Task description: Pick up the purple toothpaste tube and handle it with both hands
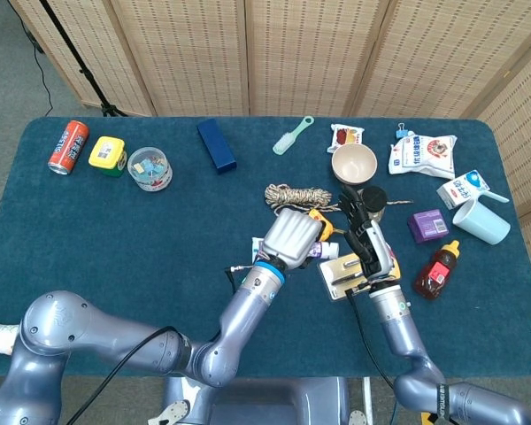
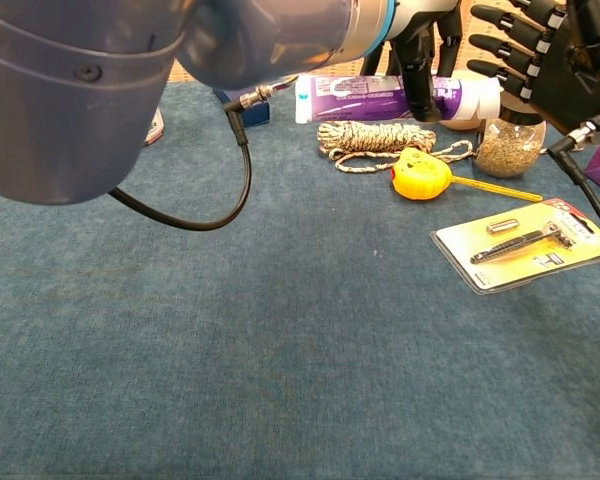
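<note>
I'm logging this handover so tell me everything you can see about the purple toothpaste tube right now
The purple toothpaste tube is a long, glossy, plastic-looking tube, purple along the body with white print and a white band at its flat crimped end, and a wide white cap at the other. It lies roughly level, held off the table above the coil of rope. The left hand grips it around the middle, dark fingers wrapping its front. The cap end points at the right hand, whose spread fingers are close by; contact cannot be told.
</note>
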`<state>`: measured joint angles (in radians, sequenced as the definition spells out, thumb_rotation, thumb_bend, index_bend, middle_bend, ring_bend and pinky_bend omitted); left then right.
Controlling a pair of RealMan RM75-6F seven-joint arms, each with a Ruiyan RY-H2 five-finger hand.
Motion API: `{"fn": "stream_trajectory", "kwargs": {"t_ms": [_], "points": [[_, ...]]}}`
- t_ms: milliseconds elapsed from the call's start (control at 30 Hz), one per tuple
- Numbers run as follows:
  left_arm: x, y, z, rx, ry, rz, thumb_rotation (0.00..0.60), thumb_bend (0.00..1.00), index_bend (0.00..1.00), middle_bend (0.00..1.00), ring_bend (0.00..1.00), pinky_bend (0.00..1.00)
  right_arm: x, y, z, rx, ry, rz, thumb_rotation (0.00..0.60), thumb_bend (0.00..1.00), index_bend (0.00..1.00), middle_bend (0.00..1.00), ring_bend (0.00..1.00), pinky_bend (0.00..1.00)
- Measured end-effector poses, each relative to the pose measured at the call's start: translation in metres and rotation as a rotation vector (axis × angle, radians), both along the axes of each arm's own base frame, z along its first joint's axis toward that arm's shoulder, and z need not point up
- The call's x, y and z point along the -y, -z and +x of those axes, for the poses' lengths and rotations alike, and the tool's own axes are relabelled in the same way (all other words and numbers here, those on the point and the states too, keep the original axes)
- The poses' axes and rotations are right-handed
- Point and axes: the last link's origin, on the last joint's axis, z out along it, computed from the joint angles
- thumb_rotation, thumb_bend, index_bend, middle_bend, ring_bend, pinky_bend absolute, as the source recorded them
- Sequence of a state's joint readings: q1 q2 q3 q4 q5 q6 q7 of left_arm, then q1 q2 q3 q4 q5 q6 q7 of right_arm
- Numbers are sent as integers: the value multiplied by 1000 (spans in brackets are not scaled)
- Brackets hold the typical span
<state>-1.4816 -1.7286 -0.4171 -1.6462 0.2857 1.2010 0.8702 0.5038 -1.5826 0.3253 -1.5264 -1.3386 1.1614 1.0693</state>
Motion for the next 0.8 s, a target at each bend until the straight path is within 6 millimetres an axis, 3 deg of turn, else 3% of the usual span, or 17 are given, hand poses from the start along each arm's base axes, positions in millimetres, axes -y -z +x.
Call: {"fn": "stream_trajectory", "kwargs": {"t_ms": [800], "points": [[1,9,11,5,-14,12,600,715,627,611,613,655,8,7,7,-28,1,-2,214,0,0,0,0,0]]}}
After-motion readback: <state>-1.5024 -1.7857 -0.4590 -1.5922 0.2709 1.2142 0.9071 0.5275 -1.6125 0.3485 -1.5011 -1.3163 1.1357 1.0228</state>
